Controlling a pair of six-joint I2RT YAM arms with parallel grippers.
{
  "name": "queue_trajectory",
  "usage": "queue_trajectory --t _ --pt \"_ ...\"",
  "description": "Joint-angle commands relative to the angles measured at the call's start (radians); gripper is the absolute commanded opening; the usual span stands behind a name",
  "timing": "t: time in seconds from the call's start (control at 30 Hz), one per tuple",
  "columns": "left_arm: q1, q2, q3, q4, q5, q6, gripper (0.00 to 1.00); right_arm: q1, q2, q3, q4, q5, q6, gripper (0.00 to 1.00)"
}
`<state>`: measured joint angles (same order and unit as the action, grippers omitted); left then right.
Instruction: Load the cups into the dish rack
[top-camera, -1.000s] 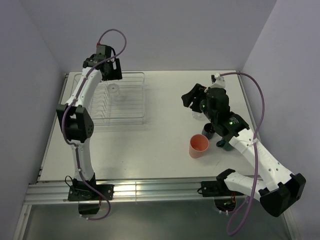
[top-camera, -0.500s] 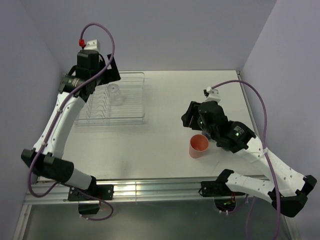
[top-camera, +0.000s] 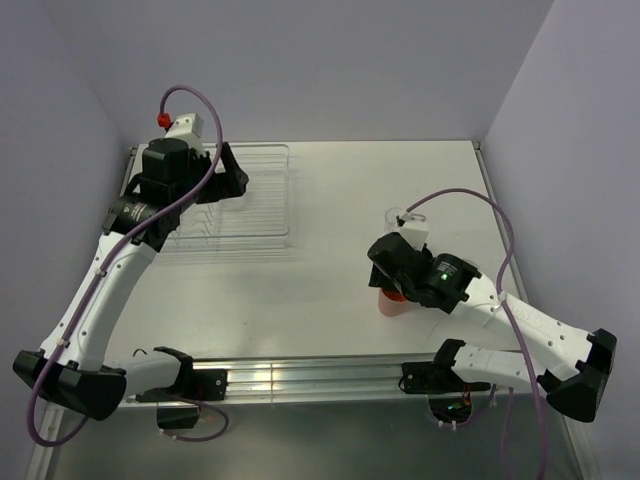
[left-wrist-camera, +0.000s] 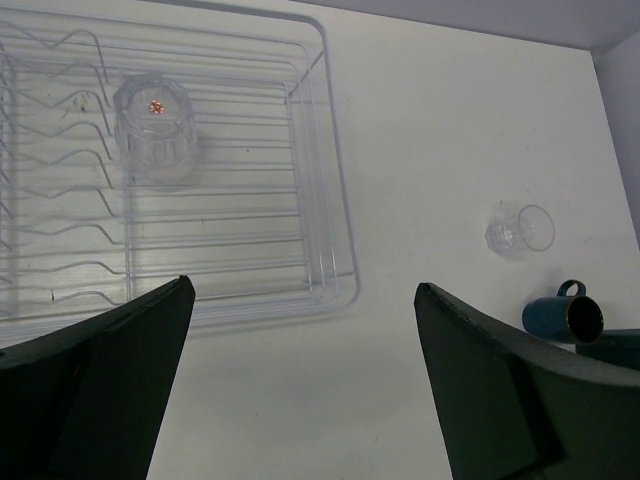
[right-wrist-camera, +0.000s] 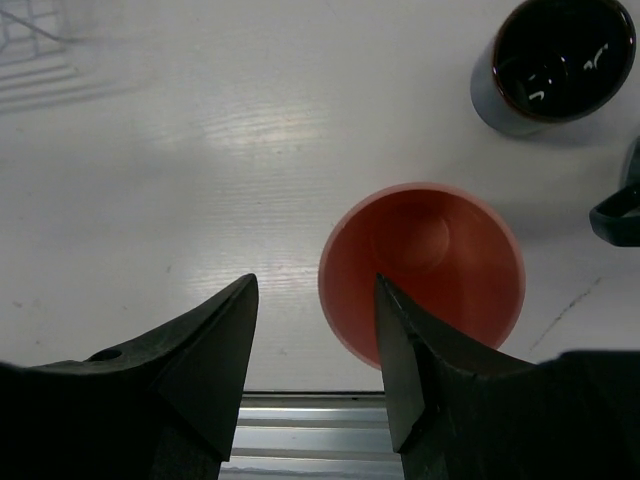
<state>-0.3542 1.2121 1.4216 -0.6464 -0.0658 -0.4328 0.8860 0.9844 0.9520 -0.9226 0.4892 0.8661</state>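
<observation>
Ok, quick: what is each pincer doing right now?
Left pincer: open, empty, above the dish rack.
Right pincer: open, over the pink tumbler rim, gripping nothing.

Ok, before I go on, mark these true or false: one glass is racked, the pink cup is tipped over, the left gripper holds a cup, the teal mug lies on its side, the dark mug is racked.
1. One clear glass sits in the dish rack. True.
2. The pink cup is tipped over. False: it stands upright, mouth up.
3. The left gripper holds a cup. False: it is open and empty above the rack.
4. The teal mug lies on its side. True.
5. The dark mug is racked. False: it stands on the table near the pink cup.
</observation>
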Motion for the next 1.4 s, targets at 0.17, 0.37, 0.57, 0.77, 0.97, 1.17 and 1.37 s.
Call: queue_trajectory --t 0.17,0.37,0.57,0.77,0.97,1.17,1.37 --pt "-0.003 -0.049 -0.065 0.063 0.058 0.003 0.99 0.008 0.026 -0.077 0.014 0.034 0.053 0.59" --pt "-0.003 -0.045 -0.093 0.079 0.086 -0.001 0.99 0.008 0.071 -0.11 0.073 0.019 0.036 0.61" --pt "-0.003 -0.049 -0.11 0.083 0.089 0.003 0.99 0.005 0.126 -0.124 0.116 0.018 0.014 0.51" --pt "-0.003 -0.051 -0.124 0.074 0.093 0.014 0.99 0.001 0.155 -0.119 0.125 0.011 -0.015 0.3" --pt "-0.002 -0.051 -0.127 0.071 0.119 0.014 0.99 0.001 0.129 -0.017 0.082 -0.043 -0.068 0.0" --pt "0.052 -0.049 -0.112 0.123 0.367 -0.006 0.99 -0.002 0.097 0.221 0.085 -0.165 -0.159 0.0" --pt "0.24 -0.022 -0.159 0.319 0.791 -0.109 0.99 -0.198 0.142 0.404 0.283 -0.586 -0.254 0.0"
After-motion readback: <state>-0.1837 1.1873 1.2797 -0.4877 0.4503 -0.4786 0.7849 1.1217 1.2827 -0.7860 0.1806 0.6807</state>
